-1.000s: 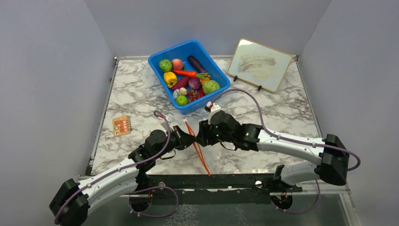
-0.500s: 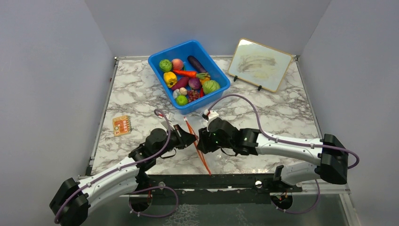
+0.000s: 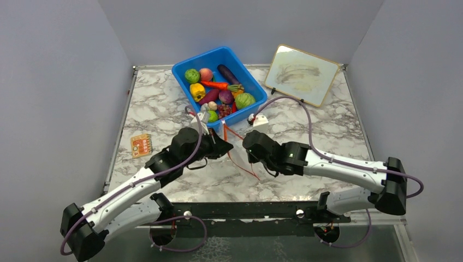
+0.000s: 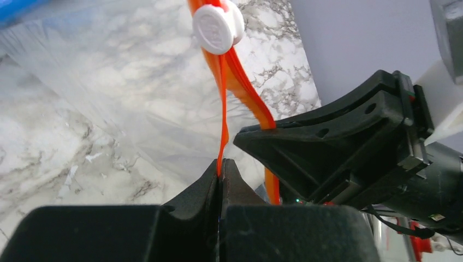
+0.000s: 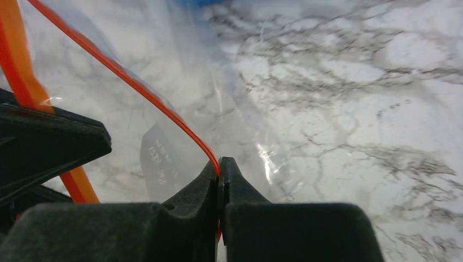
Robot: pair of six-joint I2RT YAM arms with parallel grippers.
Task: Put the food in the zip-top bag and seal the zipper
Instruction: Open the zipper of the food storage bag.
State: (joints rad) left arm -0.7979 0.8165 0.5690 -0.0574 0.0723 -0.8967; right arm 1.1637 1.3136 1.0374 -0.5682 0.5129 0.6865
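Zipper [image 4: 228,73]: red-orange strip, gripped at two pts. L pincer [image 4: 220,174] is closed on one lip of strip, fingertips pressed together w/ strip rising from between them. White round slider [image 4: 217,27] is seen at strip's upper end. From there the two lips diverge. R pincer [image 5: 219,169] is clamped on the other lip, w/ thin red line running up and to the left from its tips in wrist view. Mouth of zip-top bag [image 5: 180,136] is thus held spread between both grips.

Bag: clear, crinkled film, located over desk [image 3: 338,125] near centre, between pincers, just in front of blue bin [image 3: 180,70]. Whether film rests on desk or is lifted cannot be told.

Food [image 3: 218,93]: all visible pcs are located in bin, incl. green cabbages, yellow pepper, carrot, eggplant, peach, red-purple pcs.

Whiteboard [image 3: 301,73] is propped at far R of desk. Orange card [image 3: 141,145] is laid at L, well apart from bag.
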